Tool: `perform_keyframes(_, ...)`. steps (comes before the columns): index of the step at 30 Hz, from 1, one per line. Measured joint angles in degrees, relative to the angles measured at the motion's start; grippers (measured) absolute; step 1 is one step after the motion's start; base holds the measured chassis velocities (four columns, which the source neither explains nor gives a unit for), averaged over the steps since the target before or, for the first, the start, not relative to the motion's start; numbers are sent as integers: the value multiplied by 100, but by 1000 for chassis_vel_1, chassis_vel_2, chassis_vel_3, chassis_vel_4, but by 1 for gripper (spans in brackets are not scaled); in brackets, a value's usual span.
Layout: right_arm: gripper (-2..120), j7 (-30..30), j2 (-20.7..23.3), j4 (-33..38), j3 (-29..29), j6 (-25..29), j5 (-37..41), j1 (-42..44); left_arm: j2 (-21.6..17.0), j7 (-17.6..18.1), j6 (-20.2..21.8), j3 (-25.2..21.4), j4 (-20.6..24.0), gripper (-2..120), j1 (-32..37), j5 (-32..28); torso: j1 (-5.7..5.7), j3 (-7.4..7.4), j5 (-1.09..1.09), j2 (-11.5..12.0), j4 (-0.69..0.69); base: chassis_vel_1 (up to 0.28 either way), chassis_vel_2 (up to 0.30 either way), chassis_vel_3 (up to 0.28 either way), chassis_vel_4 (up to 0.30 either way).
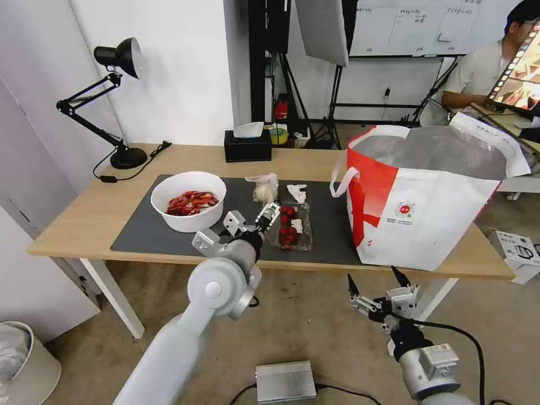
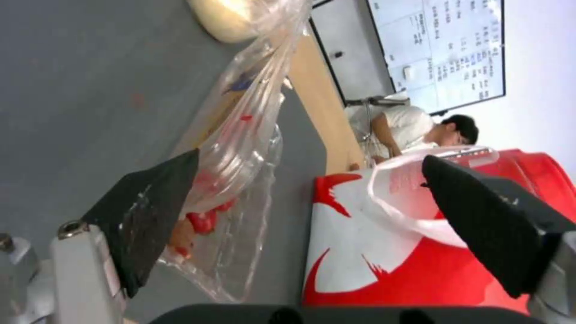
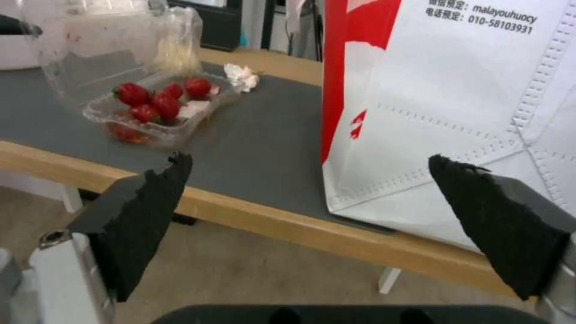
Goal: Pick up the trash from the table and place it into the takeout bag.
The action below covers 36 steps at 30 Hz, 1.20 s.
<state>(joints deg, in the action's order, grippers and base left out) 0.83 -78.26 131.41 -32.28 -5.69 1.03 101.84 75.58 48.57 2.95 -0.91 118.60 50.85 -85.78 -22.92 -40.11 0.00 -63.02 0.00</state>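
Head view runs from a white bowl (image 1: 188, 201) of red shells at the left of the grey mat (image 1: 135, 236), past a knotted clear bag (image 1: 264, 188) and a crumpled tissue (image 1: 297, 192) farther back, to the clear plastic tray (image 1: 292, 226) near the mat's front edge. The left gripper (image 1: 269, 216) sits at the tray's left side with its fingers spread; in the left wrist view one fingertip (image 2: 150, 211) lies against the thin plastic, the other stands well apart, so nothing is gripped.

To do this well, I judge the jaws should straddle the tray's rim or raised lid before closing, gently, since the plastic looks flimsy and the red bits could spill if it tilts.

Rightward, the takeout bag (image 1: 427, 219) stands open on the table (image 1: 73, 219). The right gripper (image 1: 378, 292) hangs open in front of the table's near edge, idle.
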Motion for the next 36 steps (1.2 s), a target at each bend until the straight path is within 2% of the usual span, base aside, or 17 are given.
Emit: perform_keyframes(36,100,-2,-29,1,-110,52,29,22,40,-119,127,607,-167,100,-388,-64,0,0,0,0,0,0,0,0,0)
